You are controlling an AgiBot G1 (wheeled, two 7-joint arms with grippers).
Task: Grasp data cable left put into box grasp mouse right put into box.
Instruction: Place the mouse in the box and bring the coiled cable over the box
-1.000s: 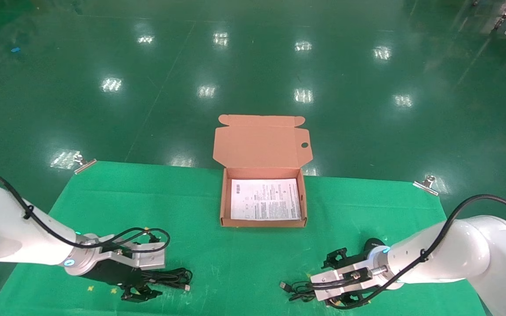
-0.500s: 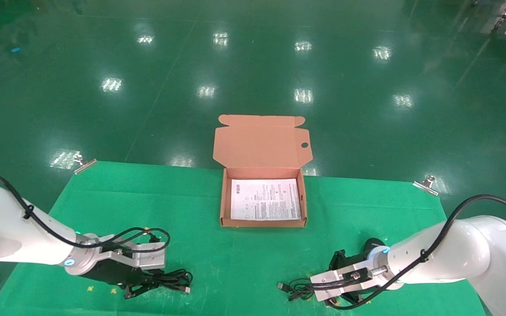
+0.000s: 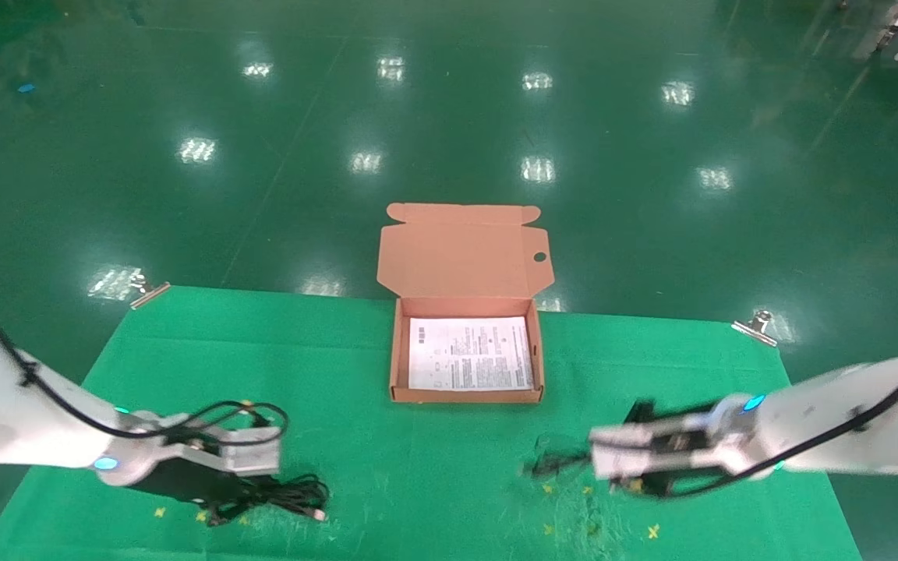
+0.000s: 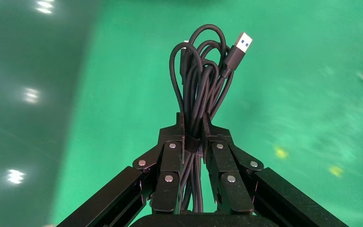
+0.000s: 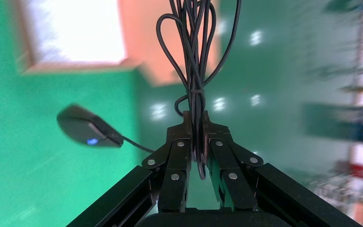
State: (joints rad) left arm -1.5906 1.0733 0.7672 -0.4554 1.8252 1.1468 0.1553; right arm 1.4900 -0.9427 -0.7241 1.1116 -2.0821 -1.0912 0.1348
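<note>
Green mat (image 3: 355, 366) across lower frame. Box (image 3: 396, 366) at centre, lid open, printed sheet (image 3: 470, 363) inside. Left gripper (image 4: 193, 142) lower left, clamped on data cable (image 4: 199, 90); wrist view shows silver plug. Right gripper (image 5: 194, 135) lower right, pinching the mouse's bundled cord (image 5: 194, 52); mouse (image 5: 89, 126) dangling, seen only in wrist view.

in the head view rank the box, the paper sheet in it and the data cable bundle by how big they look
1. box, open lid included
2. paper sheet lying inside it
3. data cable, held by the left gripper; it sits nearer the camera yet looks smallest.
</note>
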